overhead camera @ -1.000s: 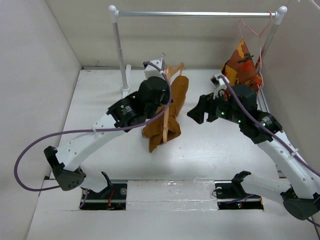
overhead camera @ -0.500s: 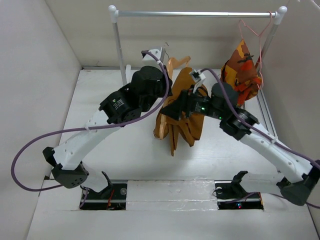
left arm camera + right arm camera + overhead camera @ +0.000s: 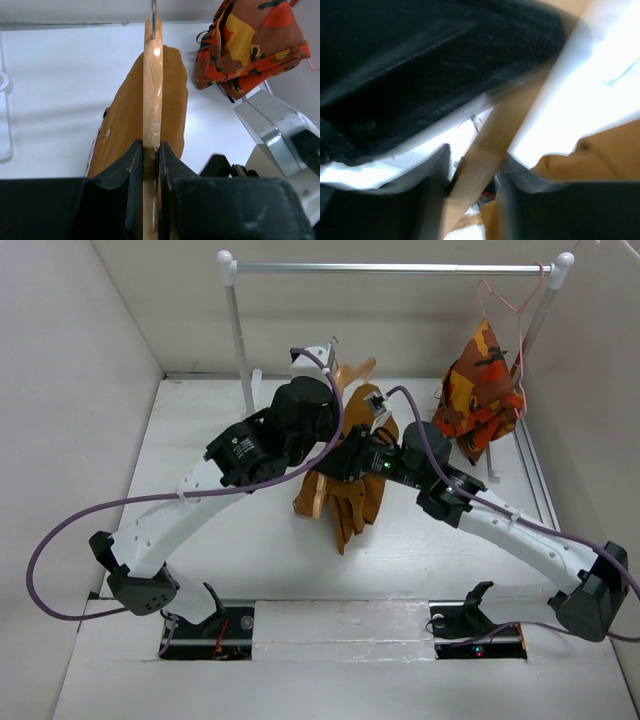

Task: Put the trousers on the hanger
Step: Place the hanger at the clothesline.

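My left gripper (image 3: 333, 398) is shut on the pale wooden hanger (image 3: 352, 373) and holds it up above the table; in the left wrist view both fingers press the wood (image 3: 152, 100). The rust-brown trousers (image 3: 348, 500) hang draped over the hanger, cloth falling on both sides (image 3: 120, 115). My right gripper (image 3: 346, 462) has reached in from the right to the hanger. In the blurred right wrist view its fingers stand open on either side of a hanger bar (image 3: 487, 145), with trouser cloth (image 3: 600, 157) beside it.
A clothes rack with a metal rail (image 3: 390, 268) stands at the back. The orange-red-yellow patterned garment (image 3: 480, 390) hangs from a pink wire hanger (image 3: 512, 302) at the rail's right end, also seen in the left wrist view (image 3: 250, 40). White walls enclose the table.
My left arm has kept holding the hanger and trousers in place. My right arm has swung left from beside the patterned garment to the hanger, its fingers now around a bar.
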`<state>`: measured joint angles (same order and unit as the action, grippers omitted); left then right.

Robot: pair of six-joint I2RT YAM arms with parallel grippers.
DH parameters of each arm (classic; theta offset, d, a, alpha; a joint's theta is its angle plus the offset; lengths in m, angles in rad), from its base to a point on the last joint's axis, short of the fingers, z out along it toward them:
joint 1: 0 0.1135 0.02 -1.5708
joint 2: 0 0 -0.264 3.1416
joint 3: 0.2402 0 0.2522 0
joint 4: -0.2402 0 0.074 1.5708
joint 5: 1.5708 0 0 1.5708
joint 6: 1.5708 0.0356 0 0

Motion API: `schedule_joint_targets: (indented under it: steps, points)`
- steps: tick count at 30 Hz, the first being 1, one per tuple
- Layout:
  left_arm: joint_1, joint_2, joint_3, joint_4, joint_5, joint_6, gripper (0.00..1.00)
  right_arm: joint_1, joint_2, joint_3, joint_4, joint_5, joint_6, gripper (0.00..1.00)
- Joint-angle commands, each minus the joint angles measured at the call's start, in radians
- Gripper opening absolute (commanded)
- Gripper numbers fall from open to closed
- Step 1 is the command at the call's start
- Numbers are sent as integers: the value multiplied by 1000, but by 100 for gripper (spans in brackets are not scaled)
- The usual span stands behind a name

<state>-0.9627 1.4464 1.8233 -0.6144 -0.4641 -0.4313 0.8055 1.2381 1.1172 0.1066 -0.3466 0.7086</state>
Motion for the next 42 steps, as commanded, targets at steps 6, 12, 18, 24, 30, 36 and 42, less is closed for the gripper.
schedule_joint_targets:
  steps: [6, 12, 18, 24, 30, 36, 42]
  points:
    - [-14, -57, 7, 269, -28, -26, 0, 0, -14, -54, 197, 29, 88, 4]
    - [35, -101, -4, 327, 12, -3, 52, -121, -51, 2, 189, -18, 77, 0]
    - [35, -119, 80, 331, -34, 63, 69, -250, -2, 104, 223, -165, 97, 0]
    - [35, -196, -46, 344, -51, 45, 69, -387, 55, 226, 269, -296, 127, 0]
    - [35, -273, -290, 298, -12, -43, 70, -558, 106, 282, 344, -385, 207, 0]
    - [35, -325, -472, 312, 36, -107, 70, -643, 239, 393, 430, -456, 273, 0]
    - [35, -310, -509, 311, 58, -121, 70, -674, 348, 471, 461, -465, 293, 0]
